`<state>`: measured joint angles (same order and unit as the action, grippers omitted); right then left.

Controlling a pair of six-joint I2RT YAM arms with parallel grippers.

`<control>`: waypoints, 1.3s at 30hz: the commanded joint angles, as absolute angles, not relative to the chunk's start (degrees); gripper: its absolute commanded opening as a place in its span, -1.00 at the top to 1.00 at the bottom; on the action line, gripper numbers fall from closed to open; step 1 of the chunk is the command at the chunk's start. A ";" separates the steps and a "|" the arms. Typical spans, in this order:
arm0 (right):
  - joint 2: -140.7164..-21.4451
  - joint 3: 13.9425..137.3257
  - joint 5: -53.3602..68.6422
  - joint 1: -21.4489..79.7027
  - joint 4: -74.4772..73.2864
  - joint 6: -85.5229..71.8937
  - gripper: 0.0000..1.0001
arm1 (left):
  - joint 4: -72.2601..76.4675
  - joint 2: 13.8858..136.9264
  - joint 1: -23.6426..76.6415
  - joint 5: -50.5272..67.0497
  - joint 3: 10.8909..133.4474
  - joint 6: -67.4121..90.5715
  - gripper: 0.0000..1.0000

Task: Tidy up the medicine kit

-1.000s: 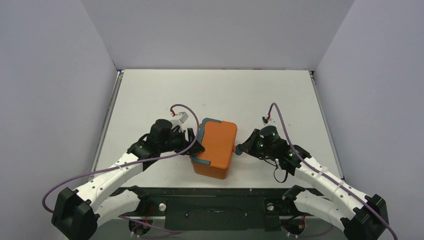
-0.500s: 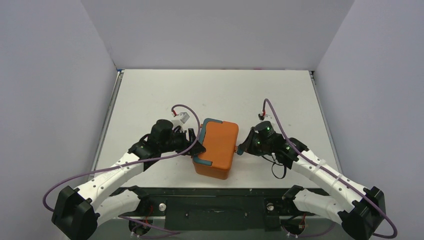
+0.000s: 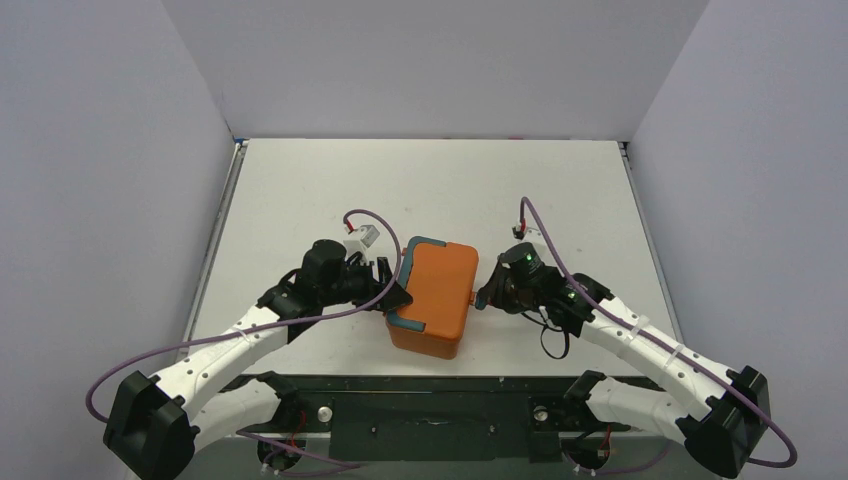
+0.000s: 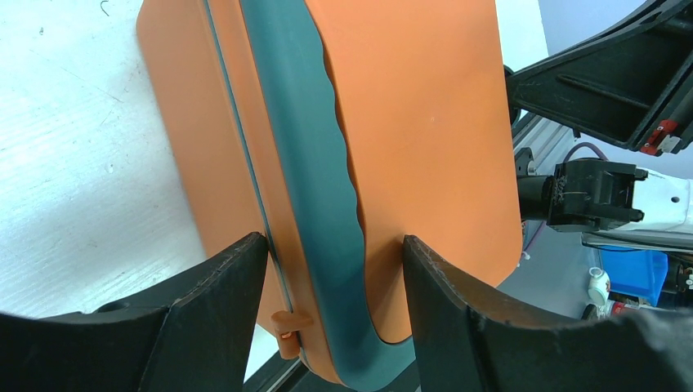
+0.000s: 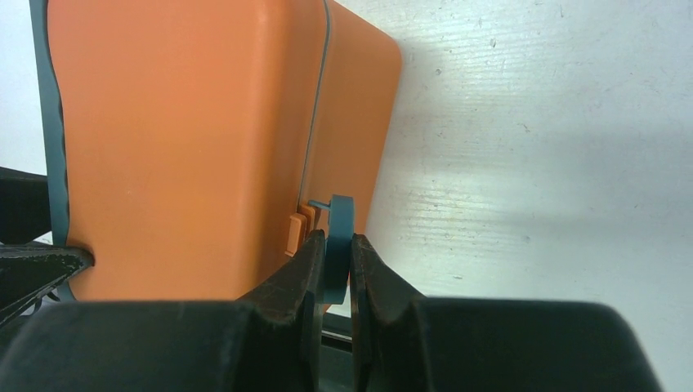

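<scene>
The orange medicine kit (image 3: 437,292) lies lid up on the white table, a little near of the middle. Its teal handle (image 4: 304,147) runs along the left side. My left gripper (image 3: 392,292) straddles that handle edge (image 4: 335,245), one finger against the kit's side wall and the other on its lid, both touching. On the opposite side, my right gripper (image 3: 482,296) is shut on the small teal latch (image 5: 339,214), which stands out from the kit's wall (image 5: 180,122); the pinch shows in the right wrist view (image 5: 333,245).
The white table (image 3: 450,180) is walled on three sides. A black frame (image 3: 430,405) with the arm bases runs along the near edge, close to the kit. Purple cables (image 3: 365,215) arch over both wrists.
My right wrist has turned a little while staying on the latch. The left gripper and the kit have hardly moved.
</scene>
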<state>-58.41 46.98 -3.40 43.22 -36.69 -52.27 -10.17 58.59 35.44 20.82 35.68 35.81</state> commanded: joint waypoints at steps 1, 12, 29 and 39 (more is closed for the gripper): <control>-58.20 51.32 0.18 45.62 -29.65 -53.36 0.89 | -13.12 60.49 36.74 20.27 32.83 33.31 -0.13; -59.20 52.17 -1.76 48.40 -28.56 -54.54 0.75 | -12.65 60.28 36.78 20.86 32.19 33.40 -0.13; -60.06 52.02 -2.29 49.83 -27.93 -55.15 0.58 | -12.78 59.78 36.85 20.89 31.65 33.48 -0.13; -58.82 50.31 -3.33 49.87 -28.43 -55.59 0.57 | -13.39 59.51 36.87 20.69 31.73 33.42 -0.13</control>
